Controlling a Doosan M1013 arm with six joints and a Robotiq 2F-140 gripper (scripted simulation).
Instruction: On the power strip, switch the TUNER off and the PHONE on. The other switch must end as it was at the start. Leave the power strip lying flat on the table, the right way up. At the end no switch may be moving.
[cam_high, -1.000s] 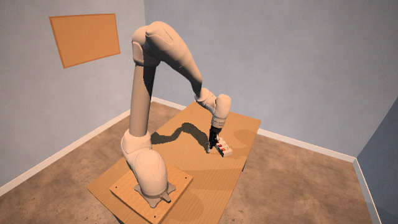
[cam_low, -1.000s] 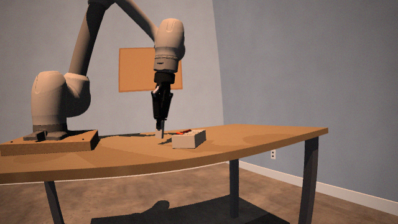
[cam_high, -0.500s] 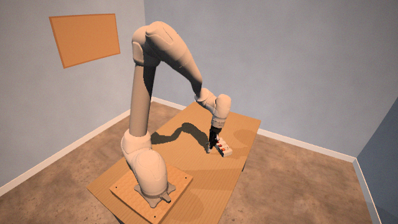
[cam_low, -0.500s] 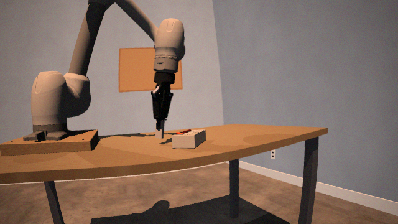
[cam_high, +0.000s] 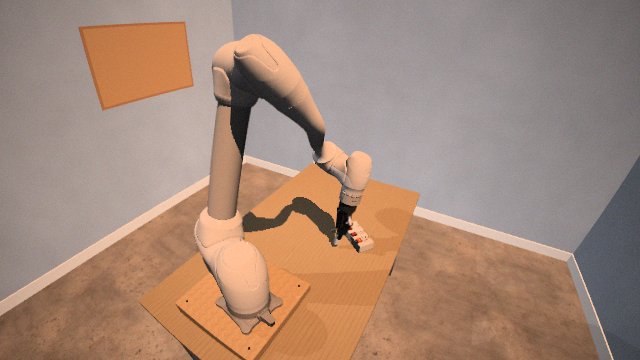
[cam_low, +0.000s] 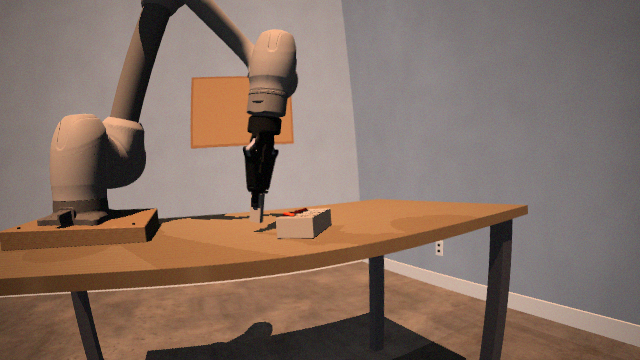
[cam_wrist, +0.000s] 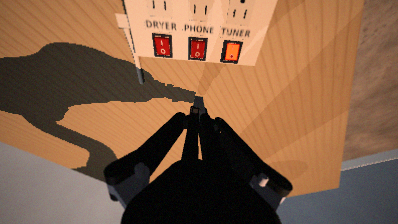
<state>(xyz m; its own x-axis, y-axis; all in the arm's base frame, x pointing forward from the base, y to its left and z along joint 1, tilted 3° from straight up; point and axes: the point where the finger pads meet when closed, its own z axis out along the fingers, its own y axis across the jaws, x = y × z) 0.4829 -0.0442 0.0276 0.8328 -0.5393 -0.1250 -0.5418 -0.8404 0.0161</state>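
Gripper (cam_low: 257, 214) pointing straight down, fingers pinched tight together, nothing btwn them. Tips low over the table (cam_high: 320, 300), just beside the strip (cam_low: 303, 223) on the arm-base side, not on any switch. Can't tell if the tips touch the wood.

Strip lies flat, right way up, in the far half of the table, nearer the long edge away from the corner wall.

Wrist view reads three labels in a row: DRYER (cam_wrist: 162, 45), PHONE (cam_wrist: 197, 49), TUNER (cam_wrist: 231, 51). TUNER rocker glows bright orange; DRYER & PHONE rockers darker red. Tips line up roughly w/ PHONE, short of the strip's near edge.

Base plate (cam_high: 197, 310) at the near end of the table.
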